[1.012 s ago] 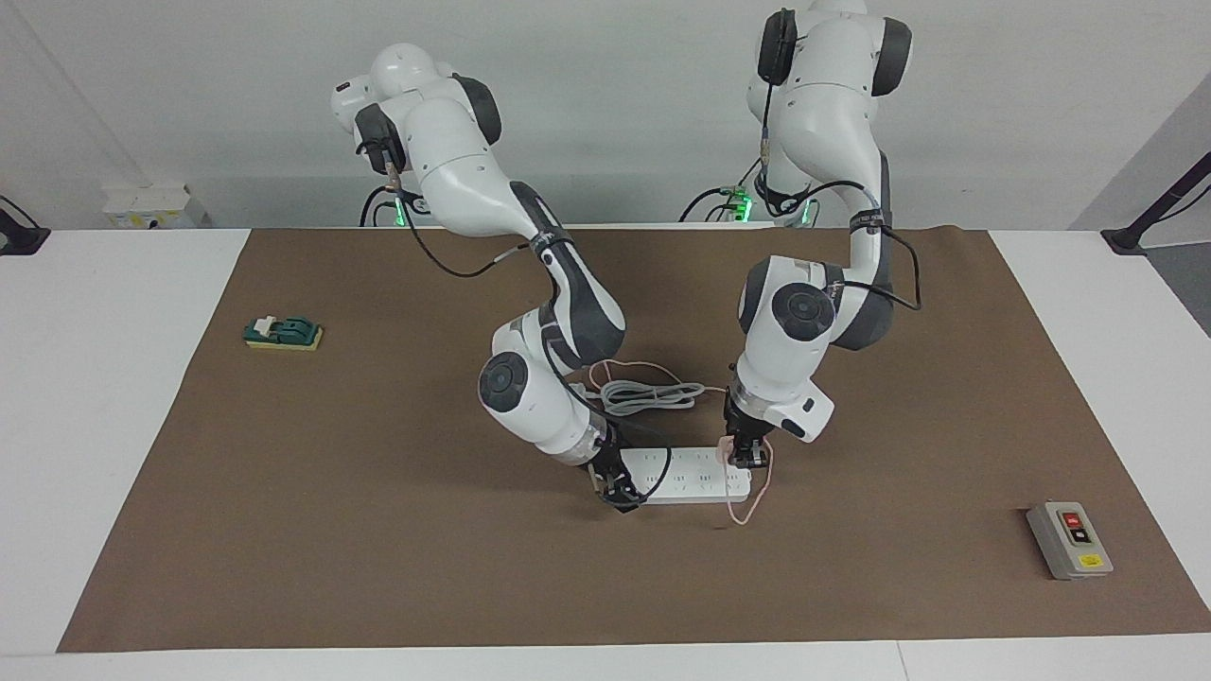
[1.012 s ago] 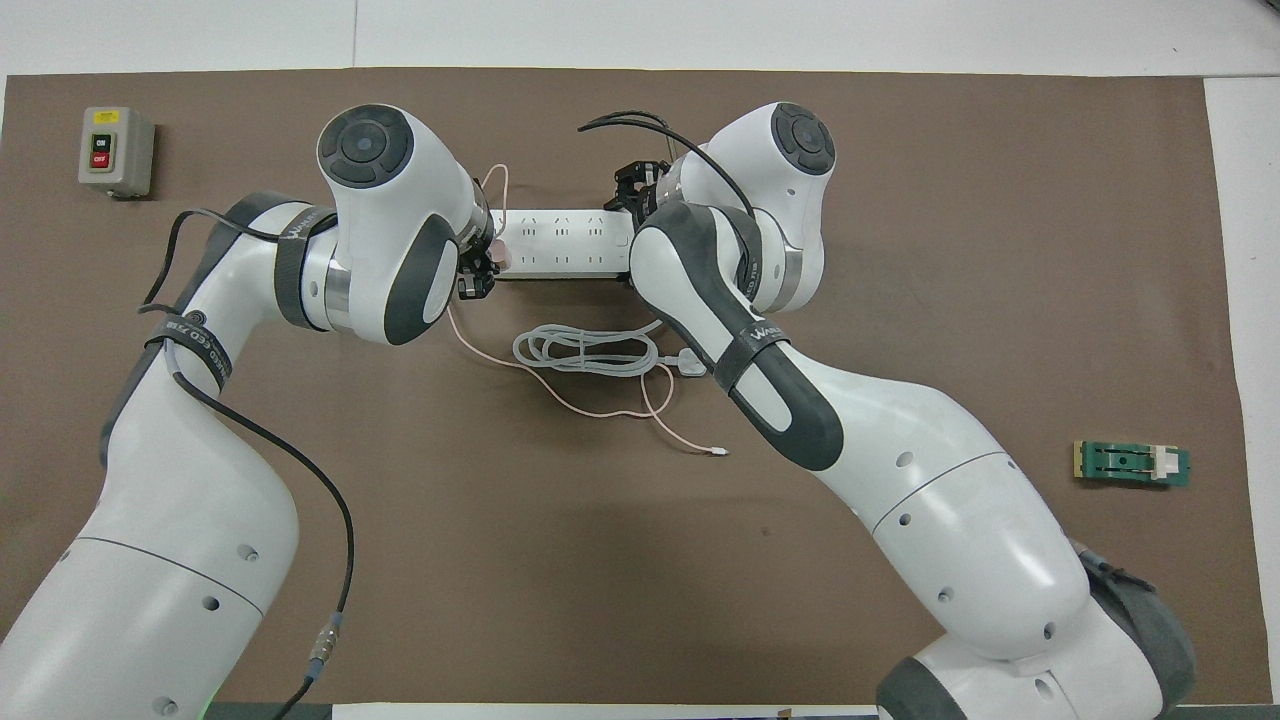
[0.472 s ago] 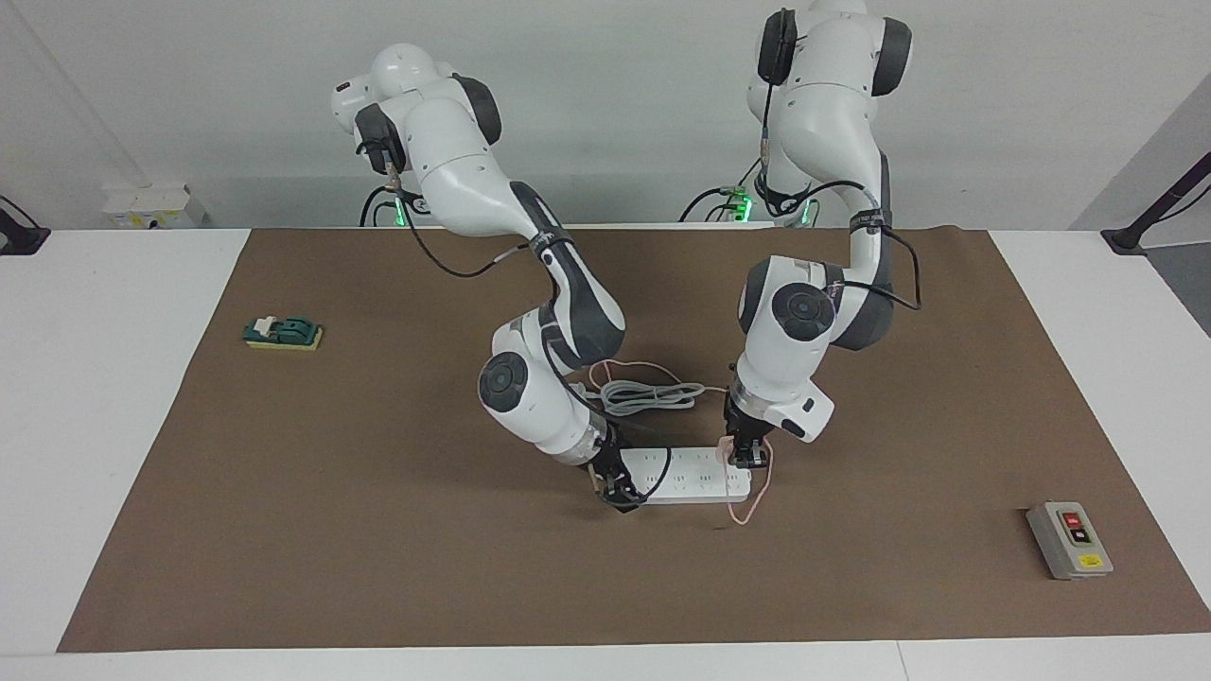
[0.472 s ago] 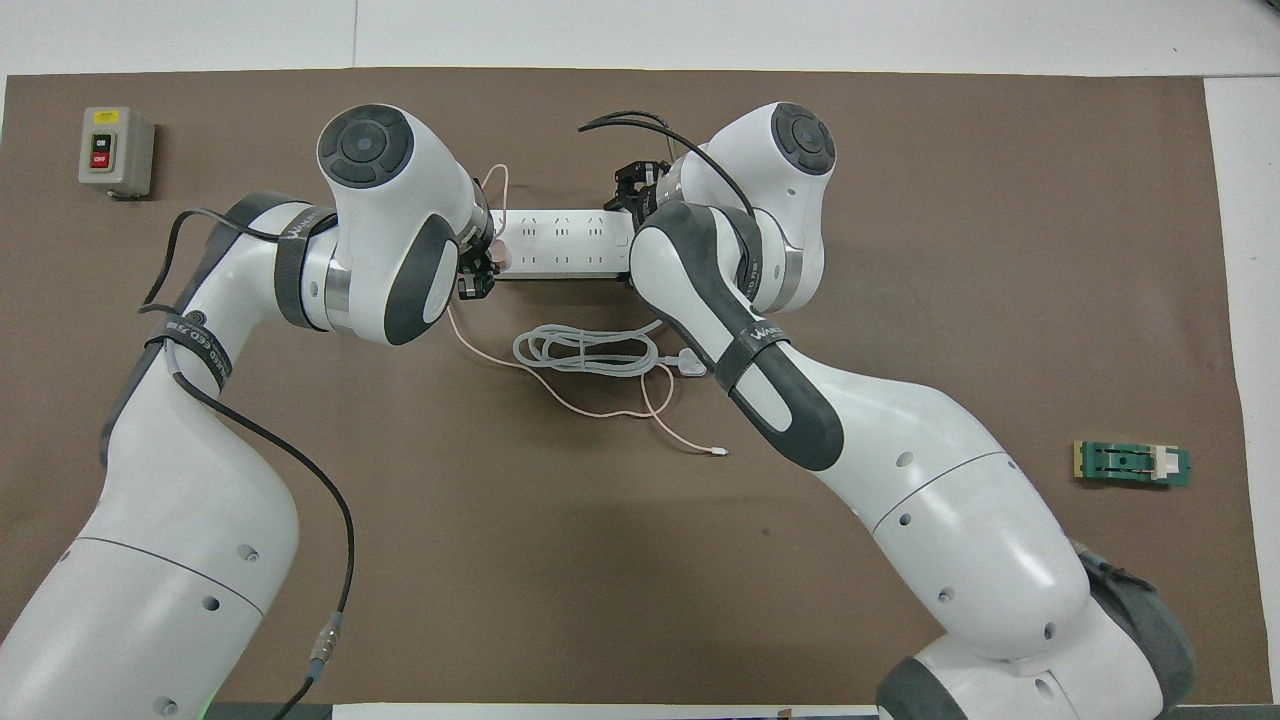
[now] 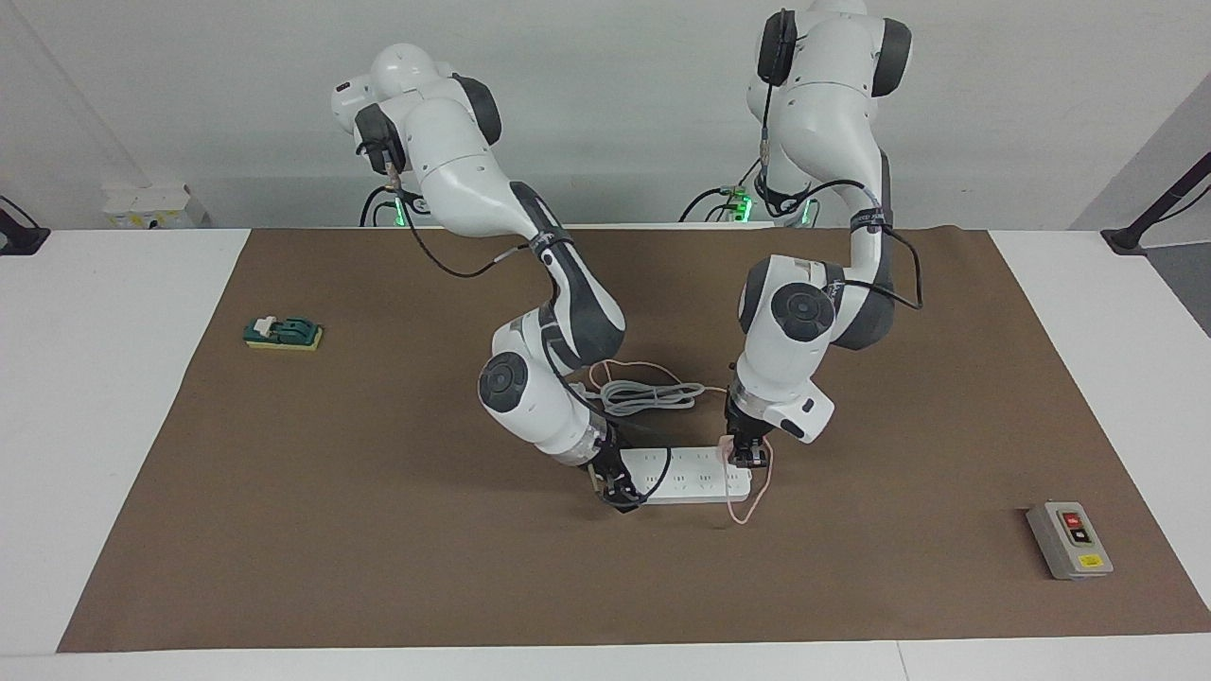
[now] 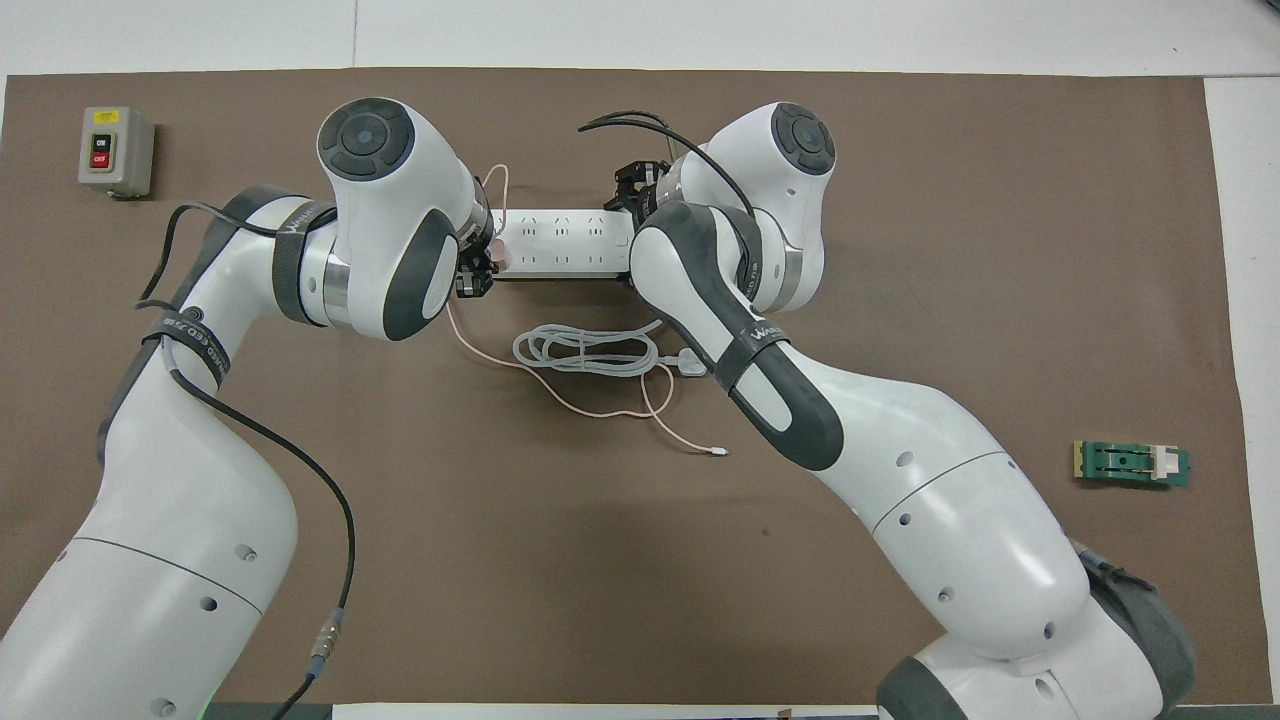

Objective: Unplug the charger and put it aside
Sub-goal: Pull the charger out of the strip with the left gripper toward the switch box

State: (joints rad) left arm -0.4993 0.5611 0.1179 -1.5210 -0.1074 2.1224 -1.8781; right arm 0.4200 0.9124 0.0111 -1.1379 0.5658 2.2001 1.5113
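You have the charger (image 5: 728,452) seated in the power strip (image 5: 689,475) at the strip's end toward the left arm, and the left gripper (image 5: 747,458) is clenched on it from above. Its thin pink cable (image 6: 575,400) loops off the strip's end and also trails across the mat nearer the robots, ending in a small connector (image 6: 719,452). The right gripper (image 5: 620,494) sits down at the strip's other end, touching it; you cannot tell whether its fingers are parted or closed. Note the obstruction: a coiled grey-white cord (image 6: 585,352) with a white plug (image 6: 690,363) lies just beside the strip, nearer the robots, and the pink cable runs under or against it. A grey switch box (image 5: 1069,540) marked ON and OFF stands near the mat's corner at the left arm's end, well apart. A green block on a yellow base (image 5: 283,332) rests toward the right arm's end, also well apart. The brown mat (image 5: 378,530) covers most of the bench (image 5: 85,397); broad open mat lies between the strip and the edge farthest from the robots. The forearm bands carry lettering too small to read.
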